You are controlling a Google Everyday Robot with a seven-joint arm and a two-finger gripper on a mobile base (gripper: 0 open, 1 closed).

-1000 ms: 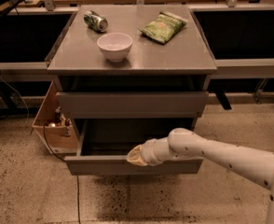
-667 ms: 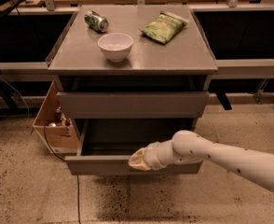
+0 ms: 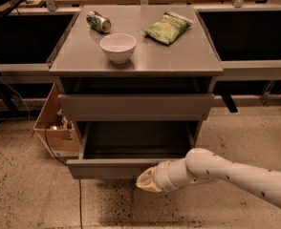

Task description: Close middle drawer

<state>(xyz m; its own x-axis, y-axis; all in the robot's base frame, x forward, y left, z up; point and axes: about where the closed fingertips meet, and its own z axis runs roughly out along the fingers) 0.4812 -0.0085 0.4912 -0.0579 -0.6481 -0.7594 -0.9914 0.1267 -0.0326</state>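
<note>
We see the wide, shallow grey middle drawer (image 3: 107, 168) pulled well out of the grey cabinet (image 3: 64, 82), below the taller-fronted top drawer (image 3: 135, 107). The cream gripper (image 3: 147, 181) lies at the lower edge of its flat front, clenched

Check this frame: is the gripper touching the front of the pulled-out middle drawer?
Cannot tell. The camera view shows the gripper overlapping the front of the middle drawer at its lower edge, but neither contact nor a gap is plain.
</note>
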